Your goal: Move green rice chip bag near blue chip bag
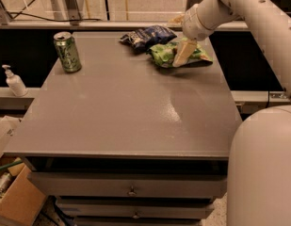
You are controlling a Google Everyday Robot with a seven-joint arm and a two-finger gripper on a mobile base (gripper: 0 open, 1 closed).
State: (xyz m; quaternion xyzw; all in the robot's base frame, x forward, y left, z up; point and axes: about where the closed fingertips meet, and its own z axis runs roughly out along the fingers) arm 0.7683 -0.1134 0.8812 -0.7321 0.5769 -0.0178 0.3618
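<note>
The green rice chip bag (165, 53) lies on the grey table (126, 107) at its far right, close beside the blue chip bag (147, 35), which lies just behind and left of it. The two bags look to be touching or nearly so. My gripper (183, 54) comes down from the white arm (215, 8) at the upper right and sits on or just over the middle of the green bag, hiding part of it.
A green soda can (67, 52) stands at the table's far left. A white pump bottle (14, 81) stands on a ledge left of the table. Drawers (131, 189) are below the front edge. The robot's white body (262, 168) fills the lower right.
</note>
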